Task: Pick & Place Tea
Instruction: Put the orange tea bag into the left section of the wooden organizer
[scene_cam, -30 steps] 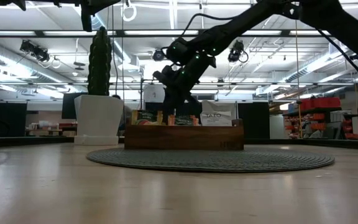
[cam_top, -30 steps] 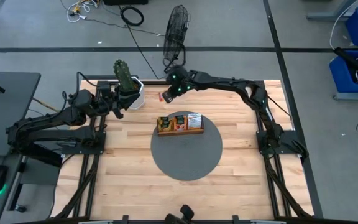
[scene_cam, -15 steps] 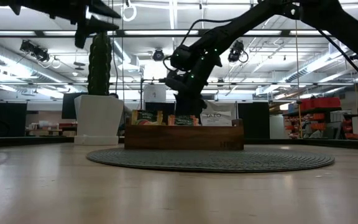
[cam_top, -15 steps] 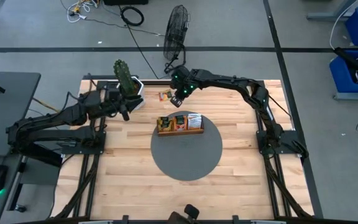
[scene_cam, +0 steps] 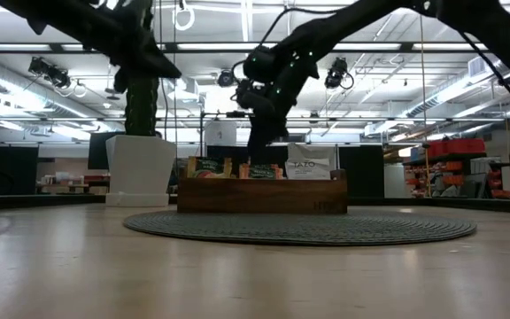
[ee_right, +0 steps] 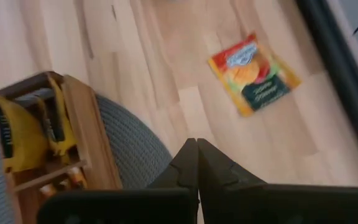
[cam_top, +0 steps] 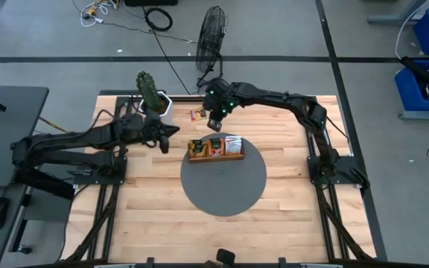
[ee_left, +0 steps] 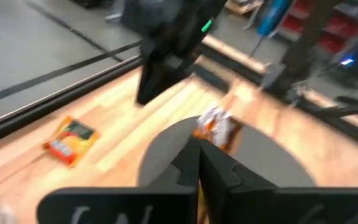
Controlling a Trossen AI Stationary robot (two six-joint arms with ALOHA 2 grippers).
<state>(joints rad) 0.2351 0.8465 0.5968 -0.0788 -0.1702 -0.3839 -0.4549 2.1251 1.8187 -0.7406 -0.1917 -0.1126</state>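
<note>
Both arms stretched inward over the table's far half. Left gripper (cam_top: 171,132) reaches rightward from the left side, fingers pressed together, empty. Right gripper (cam_top: 215,123) hangs from a long arm coming from the right, pointing down, fingers likewise together, empty

- Your far-left corner is blocked by the potted cactus (cam_top: 152,99).
- The wooden tray (cam_top: 216,148) fills the mat's (cam_top: 224,186) far edge; its near half is open.

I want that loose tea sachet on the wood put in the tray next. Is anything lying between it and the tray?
Nothing visible: bare wood separates the loose sachet from the wooden tray. The right gripper, shut, hovers over that gap.
</note>
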